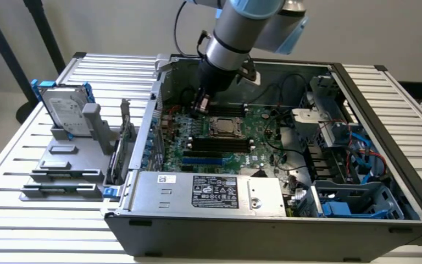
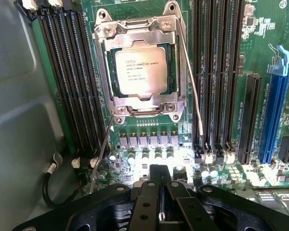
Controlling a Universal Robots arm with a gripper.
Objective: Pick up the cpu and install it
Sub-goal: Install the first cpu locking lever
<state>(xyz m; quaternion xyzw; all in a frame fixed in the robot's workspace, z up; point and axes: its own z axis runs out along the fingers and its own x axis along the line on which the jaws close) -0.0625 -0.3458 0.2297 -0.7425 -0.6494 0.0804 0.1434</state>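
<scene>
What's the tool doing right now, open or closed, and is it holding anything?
The tool is closed, with nothing seen in its grip. The small square silver-topped cpu sits in its metal-framed socket, apart from the tool.

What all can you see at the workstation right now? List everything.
cpu: one, silver-grey, lying in the metal socket frame on the motherboard
motherboard: one, green, inside the computer case
memory slots: several, black, on both sides of the socket
expansion slot: one, blue, on the motherboard
computer case: one, dark grey, open on the table
power supply: one, silver with a black label, at the case's near edge
hard drive: one, silver with a blue bracket, upright in the holder
holder: one, grey, at the exterior view's left
table: one, white, slatted
arm: one, silver and light blue, reaching into the case
claw: one, black, shut and empty, over the motherboard near the socket
</scene>
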